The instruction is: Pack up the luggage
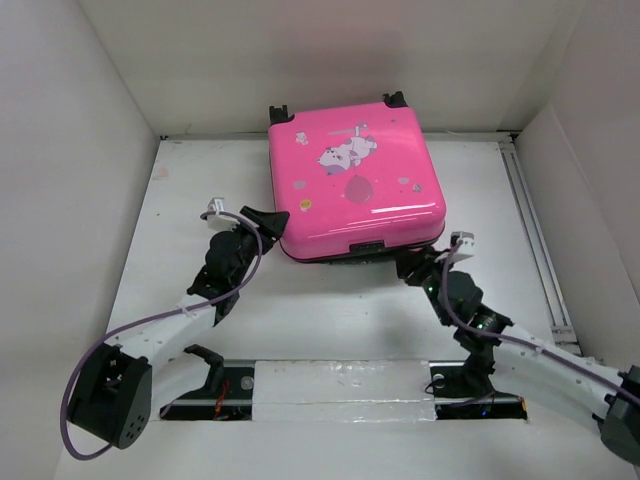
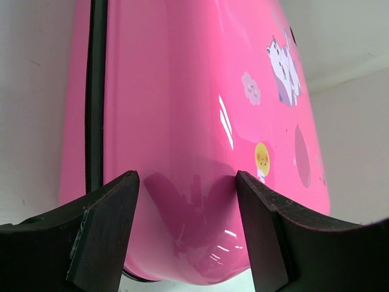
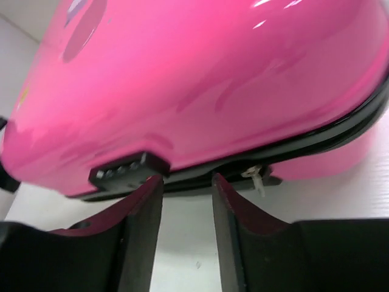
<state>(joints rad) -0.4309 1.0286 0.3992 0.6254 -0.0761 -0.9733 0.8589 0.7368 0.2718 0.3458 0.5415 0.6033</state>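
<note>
Luggage (image 1: 355, 180) sits between empty left gripper (image 1: 272, 222), spread wide, and empty right gripper (image 1: 408, 264), half-parted.

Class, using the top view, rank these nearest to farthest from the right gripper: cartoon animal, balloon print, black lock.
From the right gripper:
1. The black lock, near edge of the luggage.
2. The balloon print, lid centre.
3. The cartoon animal, farther back.
</note>
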